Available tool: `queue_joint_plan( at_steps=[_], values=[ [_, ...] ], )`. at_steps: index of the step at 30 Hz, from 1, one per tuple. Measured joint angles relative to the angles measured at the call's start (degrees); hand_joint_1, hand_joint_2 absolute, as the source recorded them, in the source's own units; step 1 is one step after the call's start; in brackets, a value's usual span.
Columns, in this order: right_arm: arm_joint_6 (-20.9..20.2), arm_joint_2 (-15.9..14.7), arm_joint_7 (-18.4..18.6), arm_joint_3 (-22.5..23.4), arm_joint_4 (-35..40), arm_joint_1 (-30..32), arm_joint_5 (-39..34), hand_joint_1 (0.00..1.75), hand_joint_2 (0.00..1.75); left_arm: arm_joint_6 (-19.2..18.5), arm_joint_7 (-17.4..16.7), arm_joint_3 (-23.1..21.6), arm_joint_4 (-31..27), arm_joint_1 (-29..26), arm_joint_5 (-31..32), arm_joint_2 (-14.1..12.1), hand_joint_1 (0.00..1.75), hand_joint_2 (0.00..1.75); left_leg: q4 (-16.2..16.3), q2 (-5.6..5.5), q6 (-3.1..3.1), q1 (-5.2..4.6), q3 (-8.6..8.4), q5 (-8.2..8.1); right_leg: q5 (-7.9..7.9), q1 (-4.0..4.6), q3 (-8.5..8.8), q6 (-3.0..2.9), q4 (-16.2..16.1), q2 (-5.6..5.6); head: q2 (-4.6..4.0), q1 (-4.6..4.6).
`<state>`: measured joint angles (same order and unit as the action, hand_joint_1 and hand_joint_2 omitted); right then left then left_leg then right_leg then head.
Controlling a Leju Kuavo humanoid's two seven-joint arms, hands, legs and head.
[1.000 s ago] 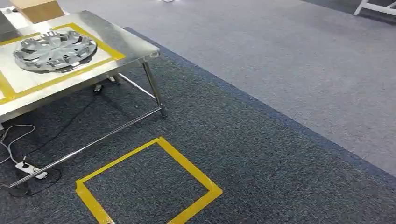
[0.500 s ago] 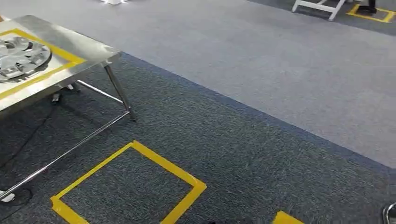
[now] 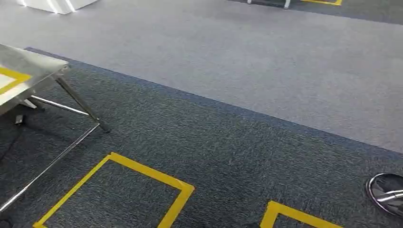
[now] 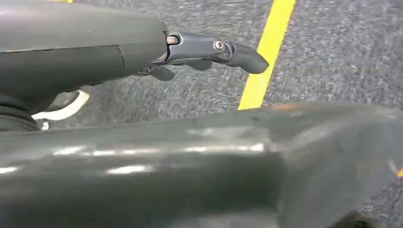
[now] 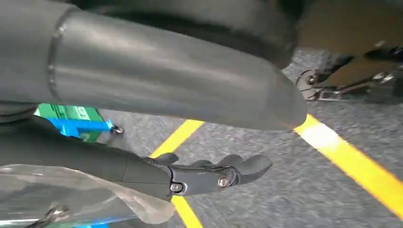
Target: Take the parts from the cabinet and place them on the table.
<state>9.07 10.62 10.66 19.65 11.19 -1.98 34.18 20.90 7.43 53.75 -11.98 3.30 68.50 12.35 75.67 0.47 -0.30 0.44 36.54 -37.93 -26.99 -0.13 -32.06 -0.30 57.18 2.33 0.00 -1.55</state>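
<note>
The steel table [image 3: 27, 70] with yellow tape on its top stands at the far left of the head view, with just its near corner and legs [image 3: 80, 100] showing. My left hand [image 4: 199, 48] hangs over the dark carpet beside a yellow tape line [image 4: 266, 57], fingers stretched out and holding nothing. My right hand [image 5: 195, 175] also hangs above the carpet, fingers extended and empty.
A yellow tape square [image 3: 119, 190] marks the dark carpet in front of me, and the corner of a second one [image 3: 294, 216] lies to its right. A shiny round metal base [image 3: 387, 192] sits at the right edge. Lighter grey carpet [image 3: 228, 52] stretches beyond.
The camera has swung to the right: the table and the silver hubcap on it slid off to the left, and a second tape mark and the metal base came in at the right.
</note>
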Motion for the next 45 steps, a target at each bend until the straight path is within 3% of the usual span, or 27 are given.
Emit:
queue_joint_plan(
  at_steps=[3,4,5,9,12,14,15,16,18,19,20,24,25,26,27,29,30,31,33,34,35,36,38,40,42,43,45],
  values=[
    [-0.1,0.1,1.0,0.6,0.0,0.2,-0.8,0.00,0.00,0.0,0.5,-0.2,0.0,0.1,0.5,-0.1,0.00,0.00,-10.9,-1.15,1.03,-0.16,-4.85,7.41,0.19,0.25,0.18,0.12,0.1,2.49,0.00,0.00],
    [-0.1,0.3,1.1,0.9,0.0,0.2,-1.3,0.00,0.00,0.0,0.6,-0.2,0.0,0.0,0.6,-0.1,0.00,0.00,-15.9,-3.87,1.53,-0.23,-6.82,9.71,0.24,0.19,0.08,0.21,0.2,3.17,0.00,0.00],
    [-0.2,0.5,1.1,1.2,0.0,0.1,-1.5,0.00,0.00,-0.2,0.6,-0.3,0.0,0.0,0.6,-0.2,0.00,0.00,-16.9,-5.72,1.75,-0.03,-7.19,9.08,0.37,0.52,-0.18,0.46,0.5,3.75,0.00,-0.13],
    [-0.3,0.7,0.9,2.3,0.0,0.4,-2.2,0.00,0.00,-0.9,0.8,-0.4,0.0,0.1,0.5,-0.3,0.00,0.00,-18.5,-3.82,1.81,-0.24,-7.47,9.22,1.31,-0.05,-1.68,2.02,0.2,6.37,0.00,0.04],
    [-0.3,0.7,0.8,2.8,0.0,0.3,-2.2,0.00,0.00,-1.3,1.0,-0.5,0.0,0.0,0.5,-0.2,0.00,0.00,-19.4,-1.12,2.31,0.00,-7.51,9.84,-3.42,0.15,-5.74,2.49,7.7,-0.68,0.00,-0.70],
    [-0.5,0.7,0.7,3.0,0.0,0.2,-2.2,0.00,0.00,-1.4,1.0,-0.5,0.0,-0.3,0.5,-0.2,0.00,0.00,-19.3,1.07,2.33,-0.13,-7.41,9.80,-7.00,-0.14,-9.87,2.98,16.4,-1.82,0.00,-0.61],
    [-0.5,0.7,0.7,3.0,0.0,0.3,-2.2,0.00,0.00,-1.4,0.9,-0.5,0.0,-0.3,0.4,-0.3,0.00,0.00,-19.3,2.00,2.32,-0.15,-7.36,9.79,-7.15,-0.31,-10.70,3.19,18.3,-1.99,0.00,-0.66],
    [-0.6,0.7,0.7,3.1,0.0,0.4,-2.3,0.00,0.00,-1.5,0.9,-0.5,0.0,-0.3,0.5,-0.3,0.00,0.00,-19.3,2.78,2.28,-0.14,-7.29,9.76,-5.99,-0.50,-10.00,3.36,17.2,-2.15,0.00,-0.63],
    [-0.7,0.7,0.7,3.5,0.0,0.6,-2.4,0.00,0.00,-1.6,0.7,-0.5,0.0,-0.1,0.5,-0.3,0.00,0.00,-19.2,4.25,1.99,-0.05,-7.40,9.57,-1.41,-0.72,-4.57,3.48,7.9,-3.24,0.00,-0.66],
    [-0.7,0.7,0.7,3.6,0.0,0.5,-2.6,0.00,0.00,-1.6,0.7,-0.5,0.0,-0.1,0.4,-0.2,0.00,0.00,-19.1,4.79,1.70,-0.03,-7.71,9.39,0.24,-0.74,-1.28,3.54,2.4,-5.29,0.00,-0.68],
    [-0.9,0.7,0.7,3.8,0.0,0.3,-2.8,0.00,0.00,-1.6,0.7,-0.5,0.0,-0.1,0.4,-0.3,0.00,0.00,-19.1,5.25,1.32,-0.44,-7.56,9.20,-0.94,-0.16,-0.27,3.21,0.4,-7.32,0.00,-0.74],
    [-0.9,0.8,0.6,4.2,0.0,0.4,-2.6,0.00,0.00,-1.6,0.7,-0.5,0.0,0.1,0.4,-0.3,0.00,0.00,-19.0,7.15,0.16,-0.41,-8.22,8.98,-0.31,-0.10,-0.93,1.47,0.4,-4.71,0.00,-0.46],
    [-0.7,0.8,0.7,4.2,0.0,0.4,-1.9,0.00,0.00,-1.6,0.6,-0.5,0.0,0.1,0.5,-0.2,0.00,0.00,-18.6,6.16,-0.47,-0.06,-8.19,8.28,0.03,-0.49,-0.14,0.92,0.1,-4.07,0.00,-0.39],
    [-0.7,0.8,0.9,4.2,0.0,0.4,-1.3,0.00,0.00,-1.6,0.6,-0.5,0.0,0.1,0.5,-0.2,0.00,0.00,-16.7,2.84,-0.67,0.04,-7.55,6.66,0.02,-0.45,-0.23,0.71,0.1,-3.57,0.00,-0.15],
    [-0.7,0.8,1.0,4.2,0.0,0.3,-1.0,0.00,0.00,-1.6,0.5,-0.5,0.0,0.1,0.6,-0.2,0.00,0.00,-12.8,1.00,-0.68,0.10,-5.89,4.10,0.28,-0.41,-0.34,0.33,0.1,-2.96,0.00,0.00],
    [-1.1,0.8,1.1,4.2,0.0,0.2,-0.4,0.00,0.00,-1.6,-0.2,-0.5,0.0,-0.2,1.1,-0.2,0.00,0.00,-2.6,0.06,-0.58,0.04,-1.25,-0.25,0.45,-0.16,-0.66,0.08,0.1,-1.19,0.00,0.00],
    [-1.3,0.8,1.1,4.2,0.0,0.3,-0.1,0.00,0.00,-1.6,-0.4,-0.5,0.0,-0.2,1.1,-0.2,0.00,0.00,0.0,0.03,-0.45,0.04,0.13,-0.65,0.49,-0.01,-0.73,0.02,0.2,-0.33,0.00,0.00],
    [-1.5,0.8,1.2,4.2,0.0,0.3,0.0,0.00,0.00,-1.6,-0.6,-0.5,0.0,-0.3,1.2,-0.2,0.00,0.00,-0.1,-0.01,-0.24,0.04,0.21,0.35,0.53,0.10,-0.70,-0.02,0.2,0.55,0.00,-0.02],
    [-1.9,0.8,1.3,4.2,0.0,0.4,0.1,0.00,0.00,-1.6,-0.7,-0.5,0.0,-0.2,1.3,-0.3,0.00,0.00,-7.7,-0.72,0.41,-0.07,-2.83,5.84,0.58,0.20,-0.62,0.03,0.3,2.41,0.00,-0.04],
    [-2.0,0.8,1.3,4.2,0.0,0.3,0.1,0.00,0.00,-1.6,-0.8,-0.5,0.0,-0.1,1.3,-0.3,0.00,0.00,-13.3,-2.47,0.80,-0.12,-5.19,8.82,0.61,0.18,-0.57,0.08,0.5,3.24,0.00,0.02],
    [-2.0,0.8,1.3,4.2,0.0,0.3,0.2,0.00,0.00,-1.6,-0.9,-0.5,0.0,-0.2,1.3,-0.4,0.00,0.00,-16.7,-6.44,1.17,-0.06,-6.50,9.52,0.67,0.03,-0.80,0.21,0.5,3.77,0.00,-0.07],
    [-2.1,0.8,1.3,4.2,0.0,0.1,0.2,0.00,0.00,-1.6,-1.0,-0.5,0.0,-0.2,1.3,-0.4,0.00,0.00,-18.0,-7.00,1.21,0.14,-6.65,9.36,0.76,0.25,-1.22,0.52,0.9,4.67,0.00,-0.09],
    [-2.1,0.8,1.3,4.2,0.0,0.2,0.2,0.00,0.00,-1.7,-1.2,-0.5,0.0,-0.1,1.5,-0.4,0.00,0.00,-18.0,-5.76,1.01,-0.28,-6.58,9.28,1.25,-0.37,-2.02,1.38,0.6,5.99,0.00,-0.09],
    [-2.5,0.7,1.4,4.2,0.0,0.5,0.1,0.00,0.00,-1.6,-1.2,-0.5,0.0,0.0,1.6,-0.3,0.00,0.00,-19.2,-4.22,1.55,0.01,-6.90,10.02,1.59,-0.38,-2.78,2.25,0.4,7.35,0.00,-0.09],
    [-3.0,0.5,1.6,4.2,0.0,0.3,-0.1,0.00,0.00,-1.4,-1.1,-0.5,0.0,0.2,1.6,-0.2,0.00,0.00,-19.9,-2.37,2.05,-0.01,-7.22,10.49,-1.51,-0.06,-4.69,2.24,4.5,0.91,0.00,-0.40],
    [-3.3,0.3,1.7,4.2,0.0,0.1,-0.2,0.00,0.00,-1.3,-1.0,-0.5,0.0,0.0,1.7,-0.1,0.00,0.00,-19.9,-1.25,2.08,-0.11,-7.13,10.51,-4.05,-0.09,-6.94,2.54,9.2,-0.89,0.00,-0.46],
    [-3.8,0.1,2.1,4.2,0.0,0.0,-0.3,0.00,0.00,-1.4,-1.0,-0.6,0.0,-0.2,2.3,-0.2,0.00,0.00,-19.9,1.01,2.06,-0.17,-7.05,10.39,-7.22,-0.40,-10.60,3.05,17.2,-1.86,0.00,-0.39]
  ],
)
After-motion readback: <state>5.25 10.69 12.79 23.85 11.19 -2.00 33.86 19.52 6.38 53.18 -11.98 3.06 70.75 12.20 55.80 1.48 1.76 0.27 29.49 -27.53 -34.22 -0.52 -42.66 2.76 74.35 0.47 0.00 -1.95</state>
